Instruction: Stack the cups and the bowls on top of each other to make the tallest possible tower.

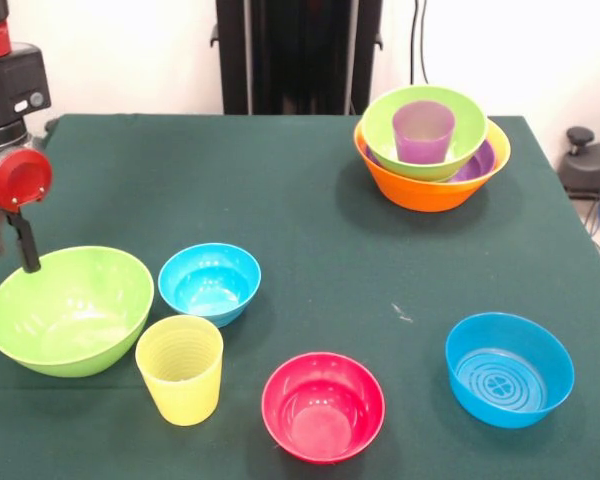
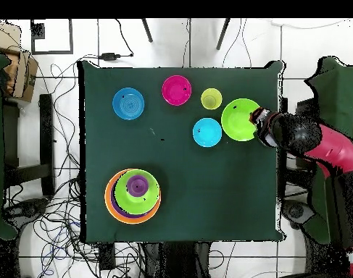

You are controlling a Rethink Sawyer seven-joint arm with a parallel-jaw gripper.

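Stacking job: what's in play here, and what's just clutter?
In play: tower (orange bowl, purple bowl, green bowl, purple cup); loose green bowl, small blue bowl, big blue bowl, red bowl, yellow cup.
Clutter: floor cables, chair.

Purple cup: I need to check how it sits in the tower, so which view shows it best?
The front view: the purple cup stands upright inside the green bowl. Overhead shows only its round top.

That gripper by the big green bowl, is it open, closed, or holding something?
Gripper: open; it hangs at the rim of the large lime green bowl, with nothing visibly held.
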